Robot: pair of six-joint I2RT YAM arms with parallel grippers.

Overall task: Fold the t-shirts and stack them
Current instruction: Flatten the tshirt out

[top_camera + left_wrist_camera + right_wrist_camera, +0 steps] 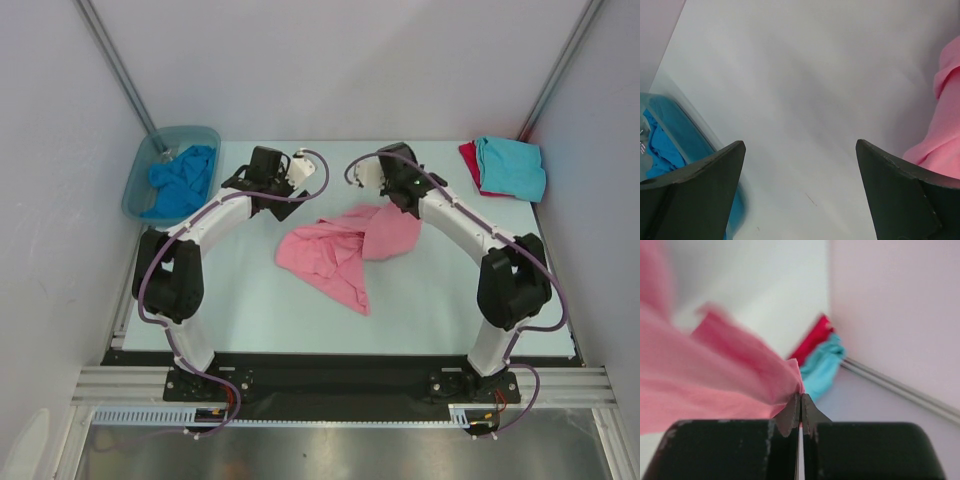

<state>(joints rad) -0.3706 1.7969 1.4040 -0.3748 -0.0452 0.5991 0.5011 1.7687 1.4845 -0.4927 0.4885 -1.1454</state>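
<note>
A crumpled pink t-shirt lies mid-table, its upper right part lifted. My right gripper is shut on an edge of that pink t-shirt, which hangs to its left; from above the gripper sits at the shirt's far right corner. A folded turquoise t-shirt lies on a red t-shirt at the back right, and both show in the right wrist view, turquoise beside red. A blue t-shirt fills the tub. My left gripper is open over bare table, left of the pink cloth.
A translucent grey-blue tub stands at the back left corner of the table; its wall shows left in the left wrist view. White enclosure walls and metal corner poles ring the table.
</note>
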